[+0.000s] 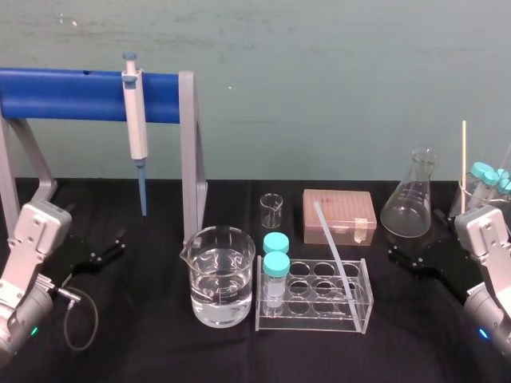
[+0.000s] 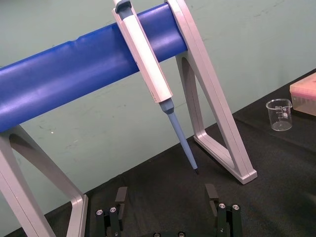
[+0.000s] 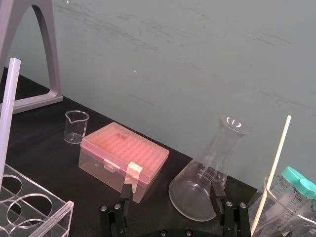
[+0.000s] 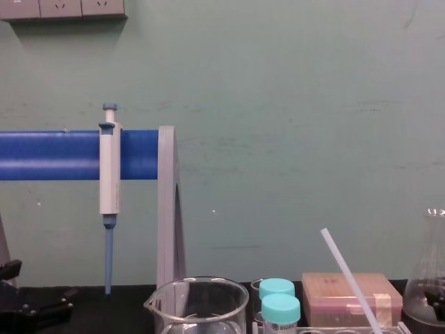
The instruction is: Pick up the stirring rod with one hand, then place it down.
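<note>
The right pincer (image 3: 171, 193) rests low on the desk (image 1: 144, 343) at 3 o'clock, its fingers spread wide and holding nothing. The left pincer (image 2: 166, 196) lies at 9 o'clock, equally wide and empty, under the pipette stand (image 1: 190, 152).

The stirring rod (image 1: 333, 247) stands in the clear tube rack (image 1: 363, 307), which sits near 6 o'clock. Its lower end is down in a cell on the rack's right side and its top leans away towards 11 o'clock. Neither pincer touches it, so the task looks to be at its very start, with the reach not yet made.

The right pincer is the closer one. I judge it must rise, travel towards 9 o'clock, and close on the bare shaft above the rack. It should then draw the rod out along its lean, or the rack may tip or drag.

Counted:
- one stirring rod
- one rack holding two teal-capped tubes (image 1: 276, 265)
- one large beaker (image 1: 217, 275) with water, at 9 o'clock of the rack
- one small beaker (image 1: 271, 210) at 12 o'clock
- one pink box (image 1: 338, 215) at 1 o'clock
- one conical flask (image 1: 412, 195) at 2 o'clock
- one pipette (image 1: 136, 120) hanging on the stand at 10 o'clock
- one thin cream stick (image 1: 463, 155) at 3 o'clock, beside at least two more capped tubes
</note>
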